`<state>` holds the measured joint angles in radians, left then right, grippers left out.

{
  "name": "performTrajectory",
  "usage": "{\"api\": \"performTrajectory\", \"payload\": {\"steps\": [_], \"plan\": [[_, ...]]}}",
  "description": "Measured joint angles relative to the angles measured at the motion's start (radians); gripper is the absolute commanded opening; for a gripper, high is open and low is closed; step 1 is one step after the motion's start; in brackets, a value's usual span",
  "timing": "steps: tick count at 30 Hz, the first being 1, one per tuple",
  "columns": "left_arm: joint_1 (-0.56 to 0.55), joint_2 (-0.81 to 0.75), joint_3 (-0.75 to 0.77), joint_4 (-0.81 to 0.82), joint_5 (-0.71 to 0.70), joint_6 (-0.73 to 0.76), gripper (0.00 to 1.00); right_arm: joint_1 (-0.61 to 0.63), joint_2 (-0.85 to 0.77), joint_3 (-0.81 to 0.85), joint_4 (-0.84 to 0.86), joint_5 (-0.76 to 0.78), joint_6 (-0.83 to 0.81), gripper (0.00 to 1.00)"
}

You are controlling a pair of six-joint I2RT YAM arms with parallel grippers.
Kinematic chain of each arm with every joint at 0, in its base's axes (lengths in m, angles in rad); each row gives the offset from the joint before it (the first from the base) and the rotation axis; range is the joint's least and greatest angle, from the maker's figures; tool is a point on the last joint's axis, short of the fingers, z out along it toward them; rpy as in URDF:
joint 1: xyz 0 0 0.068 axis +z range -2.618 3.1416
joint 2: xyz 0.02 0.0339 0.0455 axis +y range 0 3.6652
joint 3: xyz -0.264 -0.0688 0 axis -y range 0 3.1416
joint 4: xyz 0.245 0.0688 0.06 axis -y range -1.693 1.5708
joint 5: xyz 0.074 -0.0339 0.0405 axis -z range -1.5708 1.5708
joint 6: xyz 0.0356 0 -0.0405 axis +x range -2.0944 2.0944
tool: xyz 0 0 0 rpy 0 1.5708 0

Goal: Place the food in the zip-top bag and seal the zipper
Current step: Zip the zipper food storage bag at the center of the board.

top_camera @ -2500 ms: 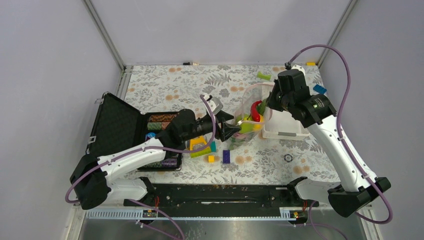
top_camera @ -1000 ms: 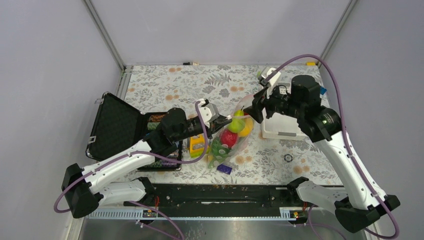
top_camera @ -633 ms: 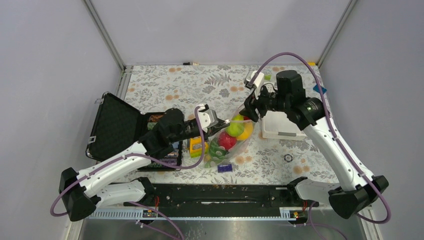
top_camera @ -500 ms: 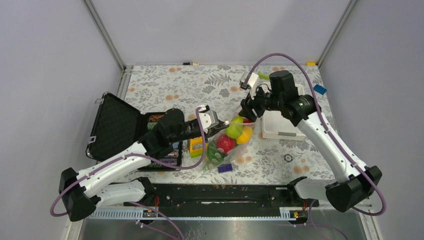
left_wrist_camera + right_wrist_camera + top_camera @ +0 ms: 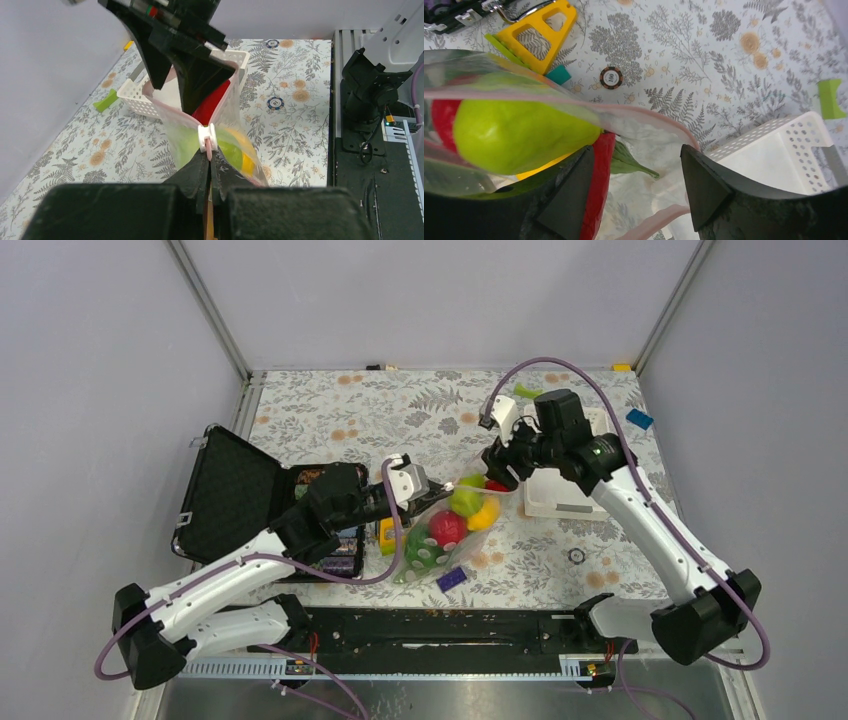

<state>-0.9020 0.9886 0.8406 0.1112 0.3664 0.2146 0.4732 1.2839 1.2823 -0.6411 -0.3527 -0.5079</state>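
The clear zip-top bag [image 5: 430, 552] is held up over the table between the arms, with the food inside: a red ball-like fruit [image 5: 447, 528], a green fruit [image 5: 465, 502] and a yellow-orange one [image 5: 485, 515]. My left gripper [image 5: 432, 495] is shut on the pinkish-red zipper [image 5: 208, 156], just behind its white slider [image 5: 207, 137]. My right gripper [image 5: 636, 192] is open, its fingers [image 5: 574, 195] spread apart at the bag's mouth. Beside them I see the green fruit [image 5: 519, 132] and a red pepper [image 5: 599, 170]. The mouth gapes open.
A white slotted basket [image 5: 560, 502] stands right behind the bag. An open black case [image 5: 235, 500] lies to the left. A yellow triangular toy [image 5: 544, 35], a purple brick [image 5: 451, 578], poker chips [image 5: 611, 77] and green [image 5: 527, 392] and blue [image 5: 639, 418] pieces are scattered around.
The right gripper has swung left and down to the bag's mouth. The left gripper has closed on the zipper.
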Motion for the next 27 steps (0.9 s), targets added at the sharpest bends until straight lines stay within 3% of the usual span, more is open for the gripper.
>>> {"api": "performTrajectory", "payload": {"steps": [7,14,21,27], "plan": [[0.0,-0.018,-0.022,0.015,-0.009,0.002,0.0,0.0,-0.128,0.007,-0.003,-0.113,-0.063,0.78],[0.0,-0.039,-0.042,0.018,-0.008,0.003,0.0,0.028,-0.244,0.003,0.034,-0.434,-0.108,0.78],[0.0,-0.039,-0.042,0.013,-0.004,0.003,0.0,0.09,-0.236,0.004,0.115,-0.599,-0.116,0.66],[0.0,-0.039,-0.042,0.01,0.0,0.003,0.0,0.127,-0.126,0.042,0.129,-0.612,-0.115,0.59]]}}
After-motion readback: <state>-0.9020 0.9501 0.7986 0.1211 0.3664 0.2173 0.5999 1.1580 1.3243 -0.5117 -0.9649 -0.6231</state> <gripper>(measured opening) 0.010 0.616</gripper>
